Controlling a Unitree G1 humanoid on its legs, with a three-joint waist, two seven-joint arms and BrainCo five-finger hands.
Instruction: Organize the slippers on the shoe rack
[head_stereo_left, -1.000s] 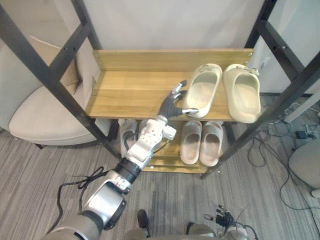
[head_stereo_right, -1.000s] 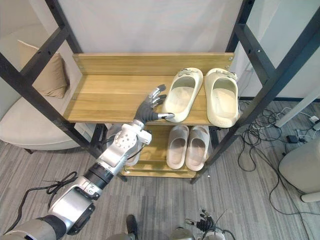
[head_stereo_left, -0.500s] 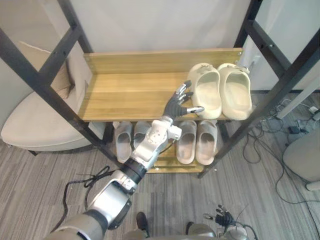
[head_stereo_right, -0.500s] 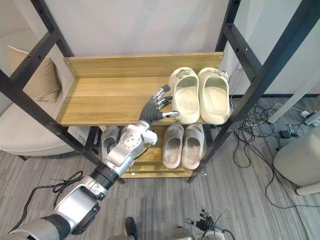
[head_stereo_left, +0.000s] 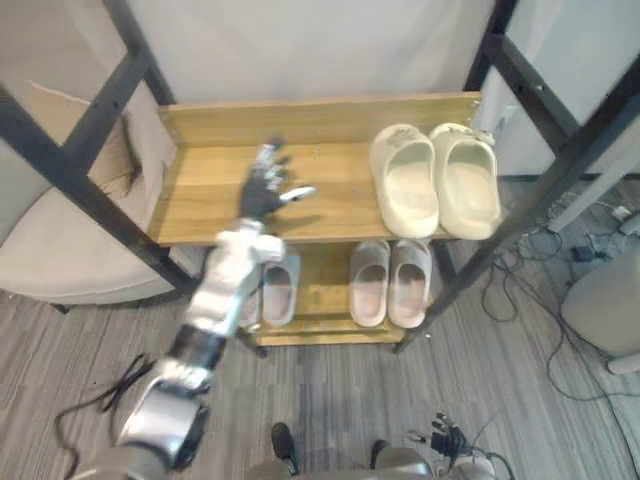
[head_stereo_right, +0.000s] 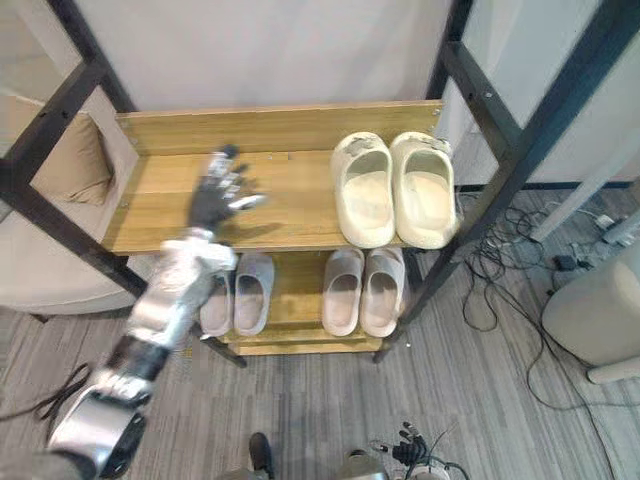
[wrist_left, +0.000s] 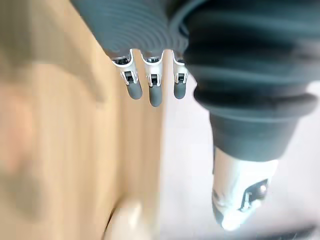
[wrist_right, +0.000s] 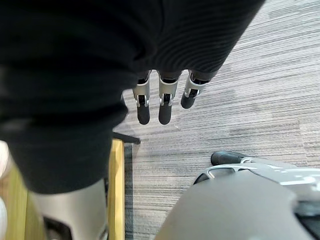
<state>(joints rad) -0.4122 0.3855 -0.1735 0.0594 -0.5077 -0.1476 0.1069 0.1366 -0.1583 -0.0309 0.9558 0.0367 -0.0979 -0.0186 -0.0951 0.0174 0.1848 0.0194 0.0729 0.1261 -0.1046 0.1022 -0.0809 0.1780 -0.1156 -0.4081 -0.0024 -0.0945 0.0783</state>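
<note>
Slippers (head_stereo_left: 405, 195) are sitting paired upper right on top shelf (head_stereo_left: 330, 170), long axes running front-to-back, well right of your left hand (head_stereo_left: 263, 198), which you're holding spread wide, empty.

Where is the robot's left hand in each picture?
Left eye view: the left hand is spread open above the left half of the top shelf.
Right eye view: the same hand, left of the cream slippers.
Left wrist view: its fingers point along the wood.
Shared landmark: the wooden top shelf.
</note>
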